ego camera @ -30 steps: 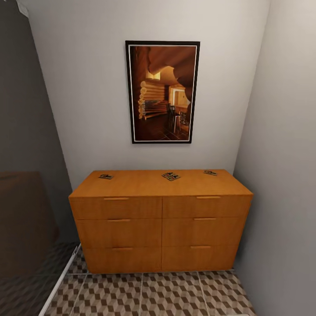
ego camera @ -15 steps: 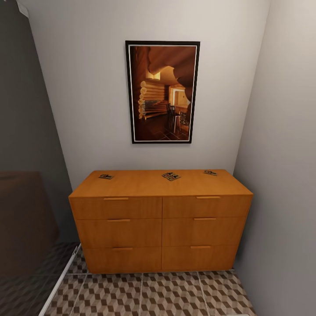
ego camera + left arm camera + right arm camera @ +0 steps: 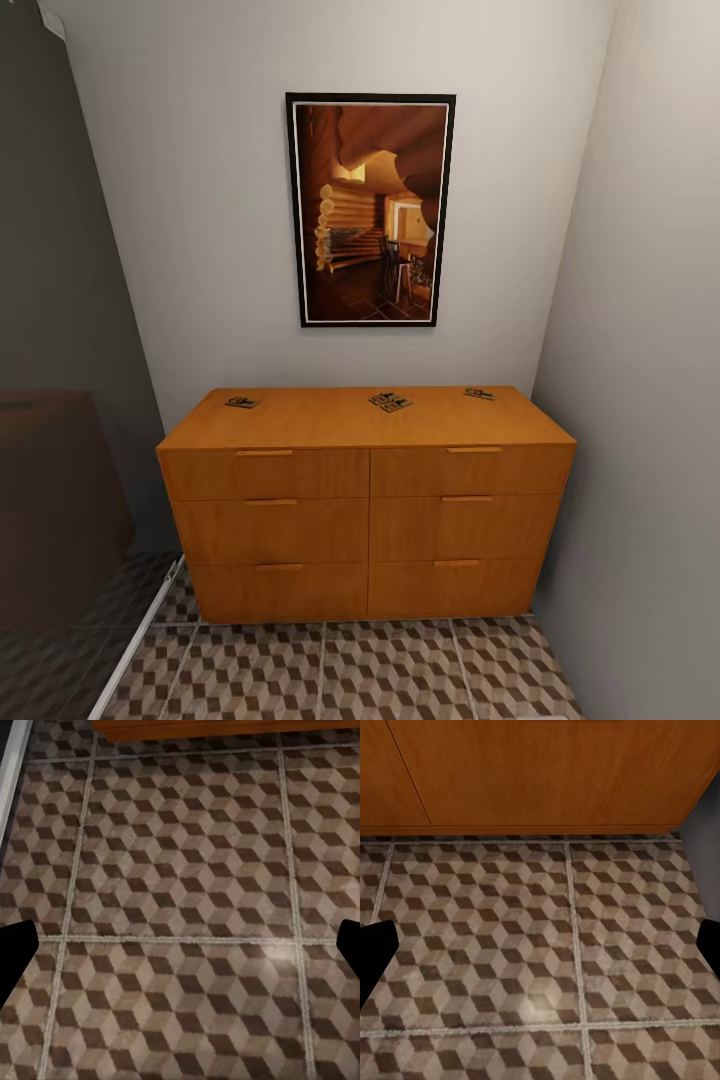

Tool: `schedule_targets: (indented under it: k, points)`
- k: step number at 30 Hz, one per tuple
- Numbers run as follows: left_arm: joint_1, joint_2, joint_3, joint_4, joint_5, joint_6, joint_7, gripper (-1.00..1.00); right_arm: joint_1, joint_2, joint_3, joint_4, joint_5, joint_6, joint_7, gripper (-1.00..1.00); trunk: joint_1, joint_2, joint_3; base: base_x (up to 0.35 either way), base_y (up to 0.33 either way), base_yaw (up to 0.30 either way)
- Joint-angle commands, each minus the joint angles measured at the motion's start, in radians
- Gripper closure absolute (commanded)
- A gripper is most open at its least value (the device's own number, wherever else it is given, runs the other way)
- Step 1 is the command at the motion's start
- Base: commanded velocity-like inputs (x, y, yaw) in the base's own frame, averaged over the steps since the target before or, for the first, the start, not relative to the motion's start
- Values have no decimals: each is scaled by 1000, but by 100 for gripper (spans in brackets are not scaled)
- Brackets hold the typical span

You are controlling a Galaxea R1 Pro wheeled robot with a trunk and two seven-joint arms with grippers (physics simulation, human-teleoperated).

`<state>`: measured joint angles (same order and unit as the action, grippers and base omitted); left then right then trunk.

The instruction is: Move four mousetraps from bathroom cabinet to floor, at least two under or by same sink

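Observation:
The orange-brown cabinet (image 3: pixel 365 505) stands against the far wall in the head view. On its flat top lie small mousetraps: one at the left (image 3: pixel 241 402), one near the middle (image 3: pixel 389 402) that may be two lying together, and one at the right (image 3: pixel 479 394). The cube-patterned bathroom floor (image 3: pixel 380 670) spreads in front of it. My left gripper (image 3: pixel 180 952) is open above the tiles (image 3: pixel 180 870), with nothing between its black fingertips (image 3: pixel 15 960). My right gripper (image 3: pixel 540 949) is open too, over the floor just before the cabinet's base (image 3: pixel 547 772).
A framed picture (image 3: pixel 370 210) hangs above the cabinet. A grey wall (image 3: pixel 650 400) closes the right side right beside the cabinet. A dark panel (image 3: pixel 60 450) and a white floor strip (image 3: pixel 135 640) bound the left.

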<state>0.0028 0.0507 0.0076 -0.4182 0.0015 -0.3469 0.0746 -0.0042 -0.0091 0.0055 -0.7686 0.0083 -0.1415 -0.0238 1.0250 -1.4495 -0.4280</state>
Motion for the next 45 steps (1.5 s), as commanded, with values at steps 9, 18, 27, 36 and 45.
schedule_targets:
  k: [9,18,27,36,45]
  points:
    - [0,0,0,-2,0,-1,2,-100,0,0,1,0,1,-3,-2,-100,0,0,-1,0,0,0]
    - [0,0,0,-1,0,-1,2,-100,0,0,1,0,1,-3,-2,-100,0,0,-1,0,0,0]
    - [0,0,0,-1,0,-1,2,-100,0,0,1,0,1,-3,-2,-100,0,0,-1,0,0,0]
    - [0,0,0,-1,0,-1,2,-100,0,0,1,0,1,-3,-3,-100,0,0,-1,0,0,0]
    - [0,0,-1,-2,1,-3,2,-100,0,0,-1,1,1,-3,-4,-100,0,0,-1,0,0,0]
